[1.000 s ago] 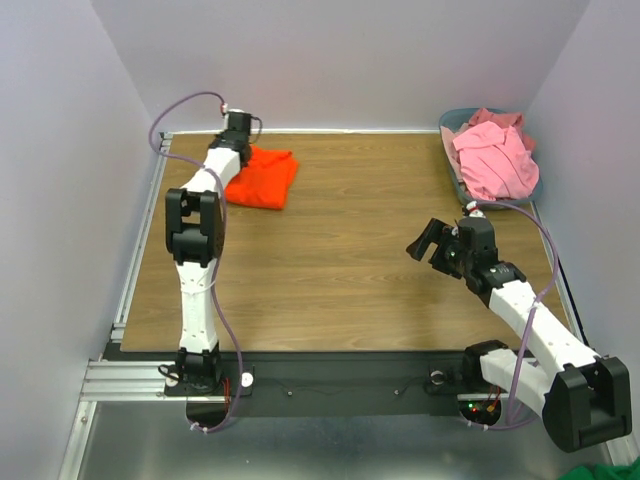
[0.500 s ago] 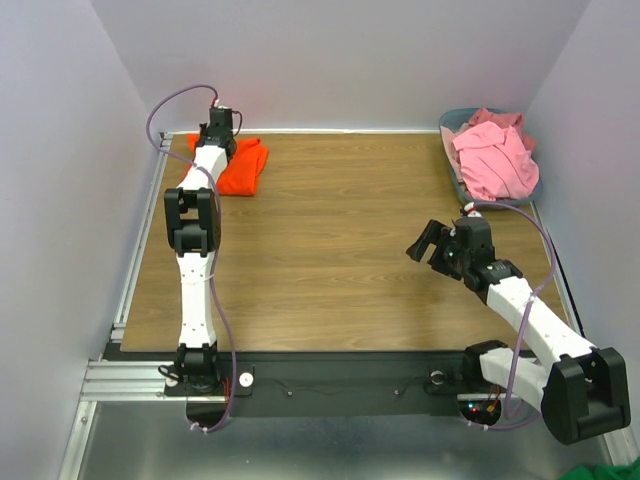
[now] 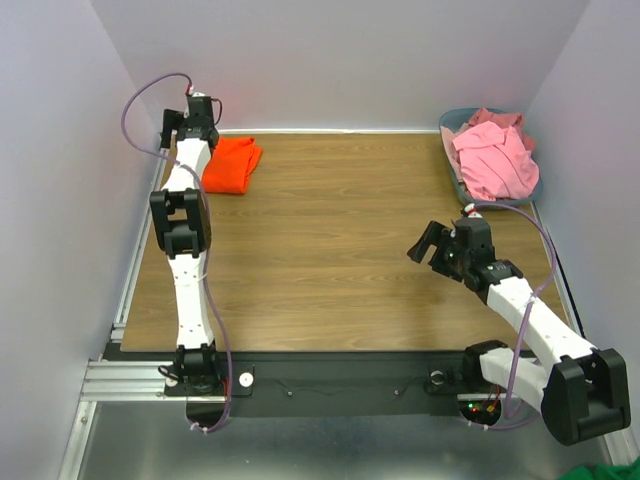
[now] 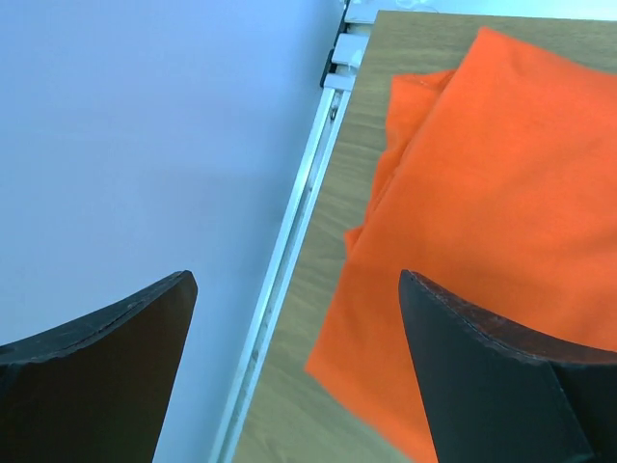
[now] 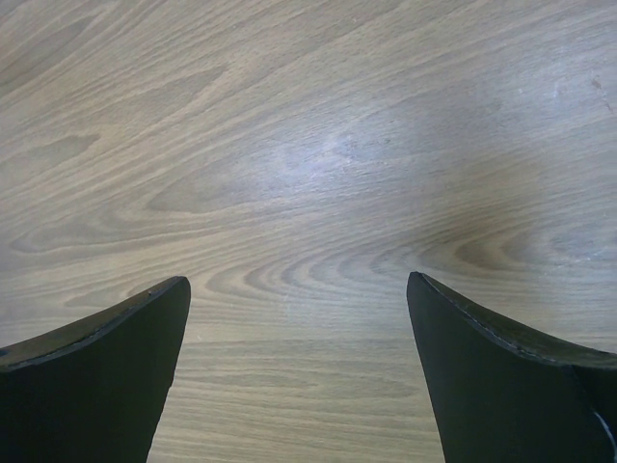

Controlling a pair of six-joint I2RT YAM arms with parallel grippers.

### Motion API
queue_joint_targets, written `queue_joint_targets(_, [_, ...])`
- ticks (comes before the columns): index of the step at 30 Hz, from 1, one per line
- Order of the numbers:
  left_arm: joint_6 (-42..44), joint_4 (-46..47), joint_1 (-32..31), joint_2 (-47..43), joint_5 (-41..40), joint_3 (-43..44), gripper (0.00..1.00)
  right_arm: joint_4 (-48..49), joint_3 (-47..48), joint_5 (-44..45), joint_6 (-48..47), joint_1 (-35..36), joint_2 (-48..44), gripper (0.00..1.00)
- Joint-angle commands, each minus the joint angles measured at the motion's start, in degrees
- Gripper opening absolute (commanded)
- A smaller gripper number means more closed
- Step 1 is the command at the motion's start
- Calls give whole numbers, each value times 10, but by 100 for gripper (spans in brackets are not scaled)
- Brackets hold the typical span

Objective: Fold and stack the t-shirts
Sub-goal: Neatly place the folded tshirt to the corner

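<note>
A bright orange-red t-shirt [image 3: 232,165] lies folded at the table's far left corner; in the left wrist view the orange-red t-shirt [image 4: 501,193] fills the right side. My left gripper [image 3: 198,125] hangs over the shirt's left edge, by the table's rim. Its jaws are open, and the left gripper [image 4: 297,280] holds nothing, its right finger above the cloth. Pale pink t-shirts [image 3: 492,160] are heaped in a basket at the far right. My right gripper [image 3: 428,243] is open over bare wood right of centre, and the right gripper [image 5: 299,280] is empty.
The grey-blue basket [image 3: 447,124] stands in the far right corner against the wall. A metal rail [image 4: 289,241] runs along the table's left edge, with the pale side wall [image 4: 145,145] close behind it. Walls enclose the table on three sides.
My left gripper carried the orange-red t-shirt left into the far corner, then opened and let it go. The right arm has not moved.
</note>
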Motion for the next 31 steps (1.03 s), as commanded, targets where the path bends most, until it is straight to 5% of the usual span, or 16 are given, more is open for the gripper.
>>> queue_joint_targets(1, [-104,-59,-4,-145,51,39,98,-13,25,26,-5,1,-29,100])
queue_joint_targets(6, [-312,-77,-5,-311,206,-72,99,-33,24,38,-10,1,-53,100])
queue_joint_targets(8, [-361,-58,-18,-366,287,-179,99,-43,24,47,-16,1,-61,100])
queue_joint_targets(13, [-422,33,-191,-587,179,-473,99,-66,33,48,-28,1,-84,100])
queue_joint_targets(17, [-497,129,-318,-748,203,-749,98,-66,26,56,-35,1,-107,100])
queue_joint_targets(20, [-525,136,-344,-798,177,-863,98,-66,23,91,-45,1,-117,100])
queue_joint_targets(31, [-603,23,-345,-945,102,-947,98,-45,-18,119,-41,1,-198,100])
